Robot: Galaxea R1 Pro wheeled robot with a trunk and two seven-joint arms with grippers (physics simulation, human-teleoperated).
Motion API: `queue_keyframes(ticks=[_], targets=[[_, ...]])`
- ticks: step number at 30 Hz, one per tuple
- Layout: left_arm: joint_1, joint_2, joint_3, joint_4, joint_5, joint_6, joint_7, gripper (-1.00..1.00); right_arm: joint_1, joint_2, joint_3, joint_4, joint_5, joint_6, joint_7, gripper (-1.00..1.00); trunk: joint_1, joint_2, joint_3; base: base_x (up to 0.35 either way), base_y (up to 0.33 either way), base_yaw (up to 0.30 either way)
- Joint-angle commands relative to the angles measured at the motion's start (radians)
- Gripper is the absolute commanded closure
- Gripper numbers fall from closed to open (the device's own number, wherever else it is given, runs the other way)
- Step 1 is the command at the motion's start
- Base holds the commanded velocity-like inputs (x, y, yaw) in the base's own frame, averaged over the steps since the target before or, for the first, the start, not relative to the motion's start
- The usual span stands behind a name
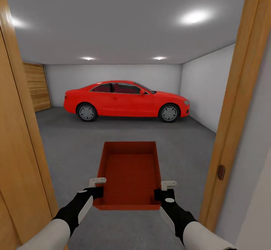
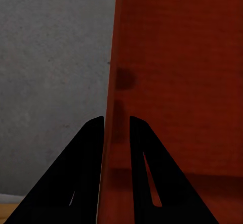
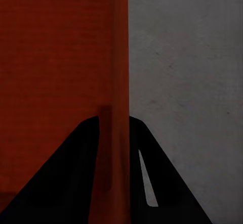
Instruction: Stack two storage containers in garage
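A red-orange storage container (image 1: 130, 173) hangs in front of me, lidless and empty, held level above the garage floor (image 1: 75, 148). My left gripper (image 1: 98, 189) is shut on its left wall near the front corner. My right gripper (image 1: 163, 191) is shut on its right wall. In the left wrist view the container wall (image 2: 117, 82) runs between the two black fingers (image 2: 86, 173). The right wrist view shows the same: the wall (image 3: 120, 57) is pinched between the fingers (image 3: 147, 158). I stand in the doorway, facing into the garage.
A red car (image 1: 126, 100) is parked across the back of the garage. Wooden door frames (image 1: 241, 103) flank me closely on both sides, with the door leaf (image 1: 15, 159) on the left. A wooden garage door (image 1: 37, 86) is at the far left. Grey floor lies open between me and the car.
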Motion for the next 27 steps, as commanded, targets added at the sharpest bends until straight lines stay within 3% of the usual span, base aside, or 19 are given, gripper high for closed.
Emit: queue_keyframes(ticks=[1, 22, 27], targets=[[-0.001, 0.003, 0.027, -0.004, -0.017, -0.028, 0.016, 1.0, 0.0, -0.001, 0.014, 0.001, -0.027, 0.001, 0.01, 1.0, 0.0, -0.001, -0.001, 0.047, 0.0, 0.0], [-0.001, 0.003, 0.027, -0.002, -0.017, -0.028, 0.016, 1.0, 0.0, -0.001, 0.015, 0.001, -0.027, -0.001, 0.01, 1.0, 0.0, -0.001, -0.001, 0.281, 0.0, 0.0], [-0.001, 0.003, 0.027, -0.003, -0.017, -0.028, 0.016, 1.0, 0.0, -0.001, 0.015, 0.0, -0.027, -0.001, 0.01, 1.0, 0.0, -0.001, -0.001, 0.086, 0.0, 0.0]])
